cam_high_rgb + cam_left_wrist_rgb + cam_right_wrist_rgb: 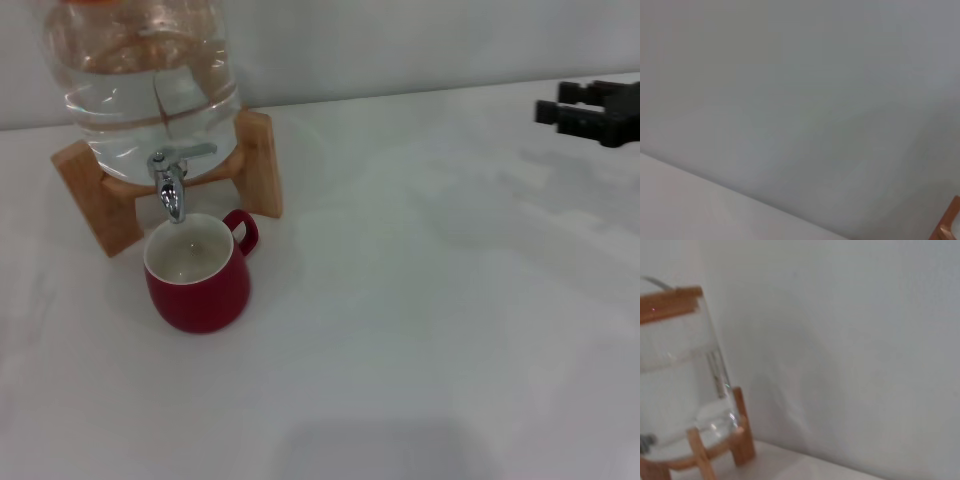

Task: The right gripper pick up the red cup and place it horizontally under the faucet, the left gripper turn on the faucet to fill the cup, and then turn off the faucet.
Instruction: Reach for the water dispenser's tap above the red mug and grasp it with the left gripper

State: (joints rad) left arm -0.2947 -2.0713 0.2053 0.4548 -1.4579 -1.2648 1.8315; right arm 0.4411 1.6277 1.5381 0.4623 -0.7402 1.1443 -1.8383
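Observation:
The red cup (198, 273) stands upright on the white table, its white inside open to the top and its loop handle pointing to the back right. The faucet (172, 178) hangs right over the cup's rim, fixed to the clear water jar (140, 80); its lever lies level, pointing right, and I see no stream of water. My right gripper (556, 102) hovers far off at the right edge, apart from the cup, open and holding nothing. My left gripper shows in no view.
The jar rests on a wooden stand (258, 160) at the back left, near the wall. In the right wrist view the jar (675, 365) and stand (742, 435) show against the wall. A corner of the stand (952, 220) shows in the left wrist view.

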